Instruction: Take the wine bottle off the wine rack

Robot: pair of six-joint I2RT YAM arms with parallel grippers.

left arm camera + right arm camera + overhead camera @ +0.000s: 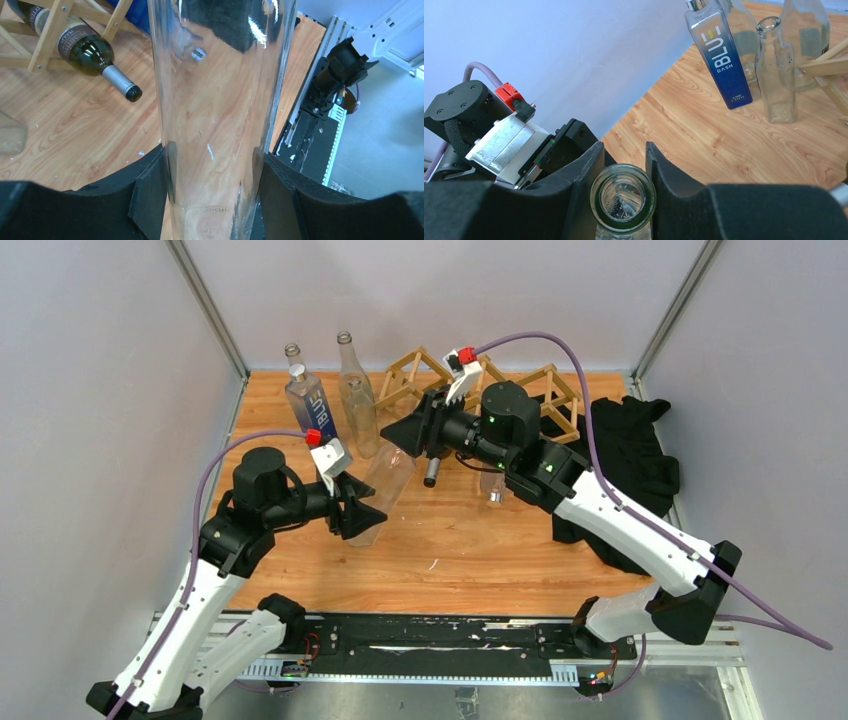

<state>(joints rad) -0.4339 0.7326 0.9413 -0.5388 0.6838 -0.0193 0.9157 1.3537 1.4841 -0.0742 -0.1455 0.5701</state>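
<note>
A clear glass bottle hangs tilted over the table in front of the wine rack, held from both ends. My left gripper is shut on its wide body, with a pad pressed to each side. My right gripper is shut on its open mouth, one finger on each side of the rim. A dark green wine bottle with a silver neck still lies in the wooden rack, its neck sticking out toward the front.
A blue labelled bottle and three clear bottles stand at the back left. A black cloth lies at the right. Another capped bottle neck pokes out beneath my right arm.
</note>
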